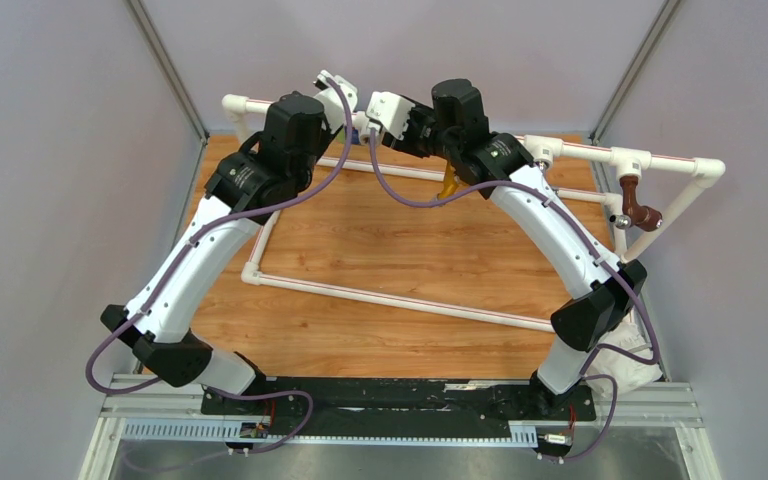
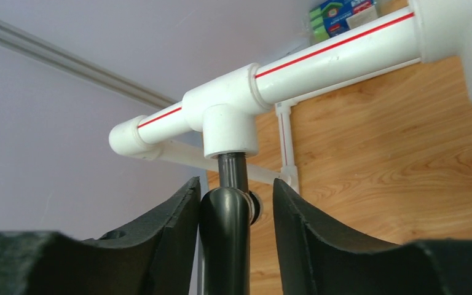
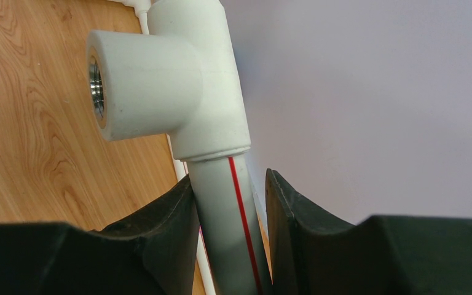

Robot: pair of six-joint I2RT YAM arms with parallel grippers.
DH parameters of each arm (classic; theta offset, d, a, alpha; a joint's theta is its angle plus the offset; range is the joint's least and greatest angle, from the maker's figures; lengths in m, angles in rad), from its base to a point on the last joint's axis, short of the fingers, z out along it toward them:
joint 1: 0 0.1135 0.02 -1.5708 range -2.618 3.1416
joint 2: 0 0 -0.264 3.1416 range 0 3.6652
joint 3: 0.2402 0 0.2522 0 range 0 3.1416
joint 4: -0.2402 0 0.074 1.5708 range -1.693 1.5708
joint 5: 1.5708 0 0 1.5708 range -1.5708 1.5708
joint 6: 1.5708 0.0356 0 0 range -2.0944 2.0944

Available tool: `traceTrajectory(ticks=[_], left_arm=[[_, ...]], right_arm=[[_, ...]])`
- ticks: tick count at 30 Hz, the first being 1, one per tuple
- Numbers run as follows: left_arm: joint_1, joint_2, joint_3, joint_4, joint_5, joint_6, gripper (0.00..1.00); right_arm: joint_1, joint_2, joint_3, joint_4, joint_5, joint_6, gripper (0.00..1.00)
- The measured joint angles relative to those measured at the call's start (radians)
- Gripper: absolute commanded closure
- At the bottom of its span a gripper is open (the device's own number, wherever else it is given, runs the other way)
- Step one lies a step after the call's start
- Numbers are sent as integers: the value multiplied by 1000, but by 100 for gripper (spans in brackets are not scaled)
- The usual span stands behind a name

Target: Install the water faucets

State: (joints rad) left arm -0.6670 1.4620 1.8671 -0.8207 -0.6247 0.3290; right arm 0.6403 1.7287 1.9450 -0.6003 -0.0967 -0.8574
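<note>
Probably a robotics lab test cell: plain grey walls (image 1: 50,150) on metal corner posts (image 1: 167,65) enclose a wood-topped desk (image 1: 380,250), with left arm (image 1: 195,265) and right arm (image 1: 560,235) bolted to an aluminium rail (image 1: 660,408).

Dark grey faucet (image 2: 224,233) below tee (image 2: 227,117): metal look, smooth, glossy, with soft highlights. Its threaded stem (image 2: 232,171) entering tee: duller, ribbed.
White plastic tee: smooth, satin sheen.
White plastic pipe (image 2: 338,52) right of tee: same satin finish, thin red stripe.
Wood-grain desk (image 2: 375,160) behind tee: orange-brown, low sheen.
Fingers (image 2: 160,239) of left tool (image 2: 235,192) below tee: black, matt, finely grainy.
Fingers (image 3: 307,239) of right tool (image 3: 230,184): same matt black grain.
Second tee (image 3: 160,86): white plastic, faint specks, with bright metal threaded insert (image 3: 96,86) in its mouth.
</note>
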Motion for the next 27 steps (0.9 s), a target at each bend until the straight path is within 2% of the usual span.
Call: traceTrajectory(ticks=[4,8,10,15,17,19,21,22,23,25,27], left_arm=[[0,-1,-18,21,-42,32,50],[1,-3,-43,32,-54,54,38],[7,-3,-53,27,-53,55,36],[47,6,-55,-13,-18,42,38],[54,8,-55,-15,-7,37,43],[55,7,-55,-11,-5,36,52],[59,5,-55,-2,-7,38,74],[61,3,-55,3,-10,39,78],[63,-1,-56,9,1,34,90],[63,-7,-64,13,8,34,100],[63,-11,-72,20,10,36,100]], right_arm=[[0,0,0,0,0,0,93],[0,0,0,1,0,0,93],[0,0,0,2,0,0,93],[1,0,0,4,0,0,93],[1,0,-1,6,0,0,93],[1,0,-1,6,-1,0,93],[1,0,-1,6,0,0,92],[1,0,-1,6,0,0,92],[1,0,-1,6,0,0,93],[2,0,-1,6,-1,0,93],[2,0,-2,5,-1,0,93]])
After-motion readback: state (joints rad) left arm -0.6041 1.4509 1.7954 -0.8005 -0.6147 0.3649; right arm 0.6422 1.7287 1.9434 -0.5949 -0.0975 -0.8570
